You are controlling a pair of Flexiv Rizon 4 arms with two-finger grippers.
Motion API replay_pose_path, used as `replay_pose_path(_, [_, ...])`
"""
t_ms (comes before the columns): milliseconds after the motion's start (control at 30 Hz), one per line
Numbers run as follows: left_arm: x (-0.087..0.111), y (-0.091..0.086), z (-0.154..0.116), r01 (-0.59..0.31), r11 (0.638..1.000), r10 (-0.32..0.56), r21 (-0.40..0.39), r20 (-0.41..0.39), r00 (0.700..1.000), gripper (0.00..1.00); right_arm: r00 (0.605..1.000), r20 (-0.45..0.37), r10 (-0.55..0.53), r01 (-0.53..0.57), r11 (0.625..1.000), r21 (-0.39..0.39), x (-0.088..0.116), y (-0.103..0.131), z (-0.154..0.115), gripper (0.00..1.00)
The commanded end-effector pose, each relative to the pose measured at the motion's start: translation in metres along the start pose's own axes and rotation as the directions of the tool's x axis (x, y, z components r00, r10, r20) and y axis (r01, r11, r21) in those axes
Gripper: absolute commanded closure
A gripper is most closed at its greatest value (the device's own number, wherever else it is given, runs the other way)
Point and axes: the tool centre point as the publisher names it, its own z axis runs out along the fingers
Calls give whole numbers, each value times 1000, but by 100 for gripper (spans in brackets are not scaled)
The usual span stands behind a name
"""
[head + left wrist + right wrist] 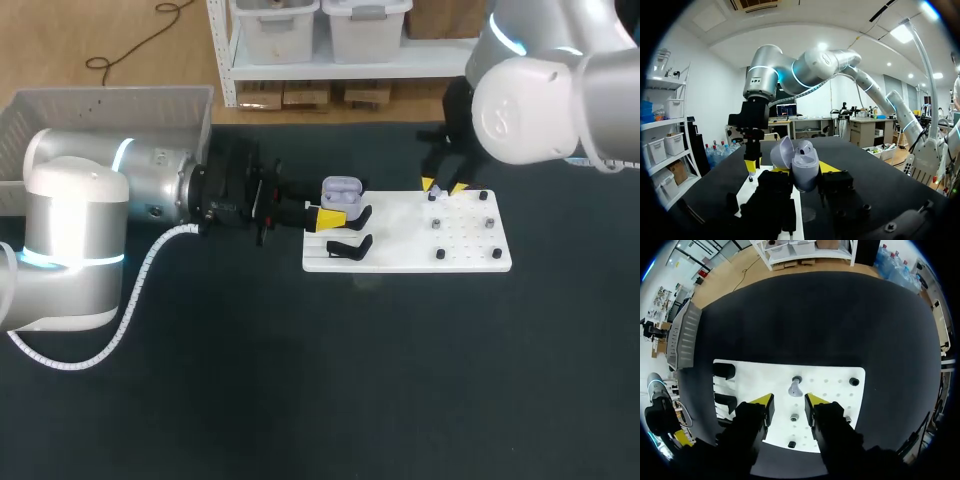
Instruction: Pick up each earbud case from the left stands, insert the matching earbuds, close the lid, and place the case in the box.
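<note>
While the left arm lies low across the black table, its left gripper pinches a lavender earbud case from both sides, with a yellow tip showing on either flank of the shell. The lid stands swung open. Gripper and case sit at the far-left end of the white board, just by the two black stands.

At the board's far right corner the right gripper points straight down, its fingers spread apart and touching nothing. Just ahead of the gap between them lies a small pale piece on the board, an earbud as far as I can make out, though it is too small to be sure. Dark pegs dot the board around it.

Off beyond the left arm, well apart from the board, stands the grey box.
</note>
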Motion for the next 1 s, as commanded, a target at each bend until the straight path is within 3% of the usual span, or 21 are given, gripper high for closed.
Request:
replay_pose_path(33, [1,-1,0,-2,1000,2,-4,1,1000,100,1000,11,2,-2,1000,7,3,-1,2,62])
replay_pose_path(1000, [1,-1,0,-2,1000,2,-4,1,1000,100,1000,8,3,-3,999,42,-3,-6,17,67])
